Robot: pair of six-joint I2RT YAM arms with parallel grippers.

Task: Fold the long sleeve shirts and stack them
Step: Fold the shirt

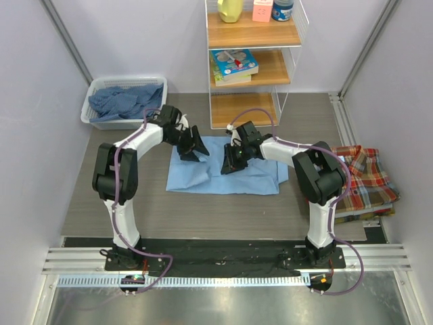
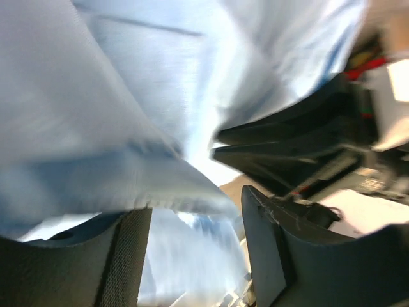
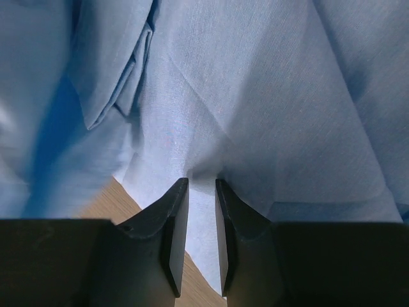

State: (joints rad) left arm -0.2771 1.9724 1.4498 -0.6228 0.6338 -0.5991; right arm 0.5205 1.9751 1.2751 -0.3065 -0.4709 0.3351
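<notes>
A plain light blue shirt [image 1: 223, 177] lies partly folded in the middle of the table. My left gripper [image 1: 193, 150] hovers at its far left part; in the left wrist view its jaws [image 2: 195, 204] stand wide apart, with a fold of the light blue cloth [image 2: 128, 96] draped over the left finger [image 2: 124, 256]. My right gripper [image 1: 230, 162] sits on the shirt's middle. In the right wrist view its jaws stand slightly apart over the blue cloth [image 3: 268, 115]. A plaid shirt [image 1: 369, 179] lies folded at the right.
A white basket [image 1: 91, 112] at the far left holds darker blue shirts [image 1: 125, 101]. A wooden shelf unit [image 1: 254, 57] with books and bottles stands behind the table. Bare table [image 3: 108, 201] shows below the shirt's edge.
</notes>
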